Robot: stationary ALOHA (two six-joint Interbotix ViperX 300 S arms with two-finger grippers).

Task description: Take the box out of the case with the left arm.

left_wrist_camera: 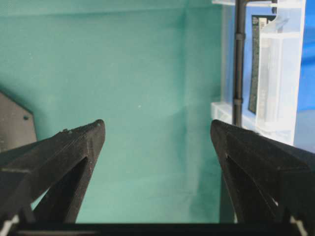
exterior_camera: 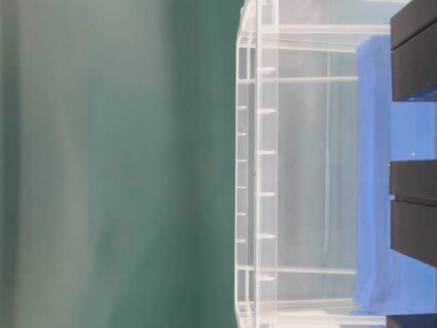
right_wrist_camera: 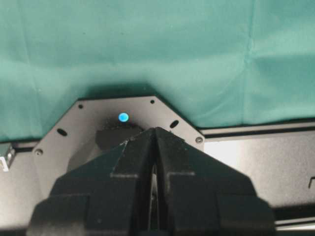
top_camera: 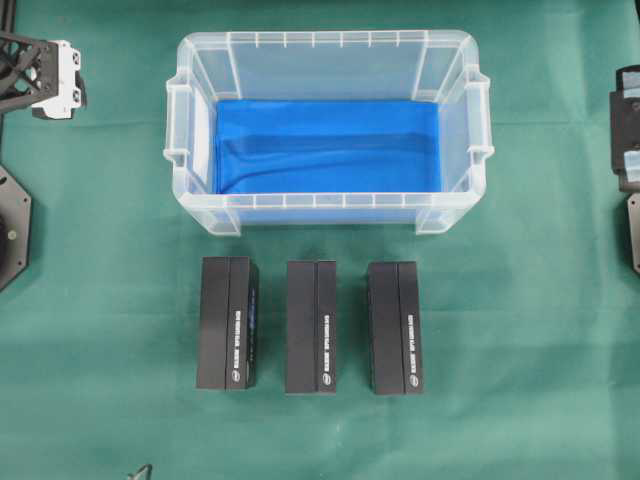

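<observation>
At the far left of the overhead view the left arm (top_camera: 25, 70) sits at the edge of the frame, its black openwork head and white block well apart from the case (top_camera: 200, 215) and above the green cloth that covers the worktop (top_camera: 100, 300). Its wrist view shows the left gripper (left_wrist_camera: 157, 130) with its fingers (left_wrist_camera: 74, 147) spread wide, nothing between them but green cloth, and a corner of the case off to the right side of that picture. The case stands in the upper middle of the overhead view, a clear rimmed tub with side handles and a bright blue lining (top_camera: 325, 145) on its floor; from above the lining looks bare. In front of the case, outside it and on the cloth, three black boxes stand in a row, apart from one another: the left box (top_camera: 227, 322), the middle box (top_camera: 311, 327) and the right box (top_camera: 394, 327), each with small white print along one long face. The table-level view looks through the case's clear wall, with dark box faces at its right edge. At the far right the right arm (top_camera: 627, 130) shows only partly at the frame edge, and its wrist view shows the right gripper (right_wrist_camera: 155, 135) with fingers pressed together over a black base plate (right_wrist_camera: 123, 115).
</observation>
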